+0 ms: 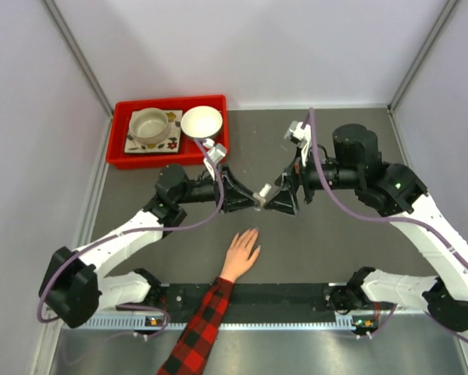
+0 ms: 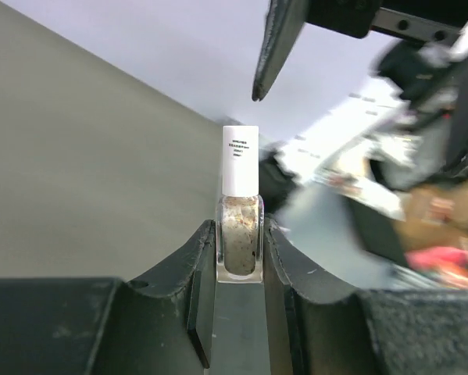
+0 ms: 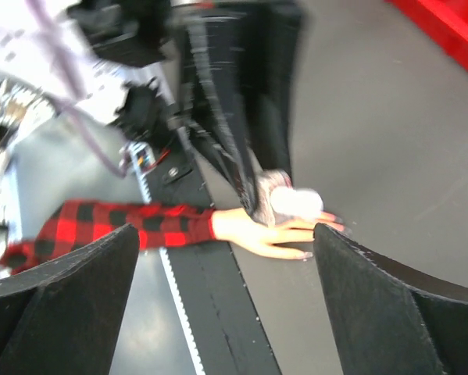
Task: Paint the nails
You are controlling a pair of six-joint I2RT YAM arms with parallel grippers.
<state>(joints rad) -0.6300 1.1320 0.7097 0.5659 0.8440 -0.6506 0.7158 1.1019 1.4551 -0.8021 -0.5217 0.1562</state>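
The left gripper (image 2: 240, 238) is clamped on one small polish bottle (image 2: 240, 246), both fingers pressed against its glass sides. The bottle is held out toward the other arm, its white cap (image 2: 241, 158) clear of the fingers. Facing it, the right gripper (image 3: 226, 230) stands spread wide with nothing in its grasp. In the right wrist view the cap sits between its two fingers, touching neither (that view is rather blurred). The two grippers meet nearly tip to tip above the middle of the grey counter (image 1: 335, 242). Just nearer the arm bases lies one hand (image 1: 241, 254), flat on the counter. Its fingers point up toward the grippers, and a red-and-black plaid sleeve (image 1: 198, 328) covers the forearm. The nails (image 1: 252, 233) are at those fingertips, just short of the bottle, small but visible. At the far left of the counter sits one red tray (image 1: 120, 156) with two bowls. One is beige (image 1: 150, 125), on a flowered square mat; the other, white (image 1: 201, 121), sits beside it.
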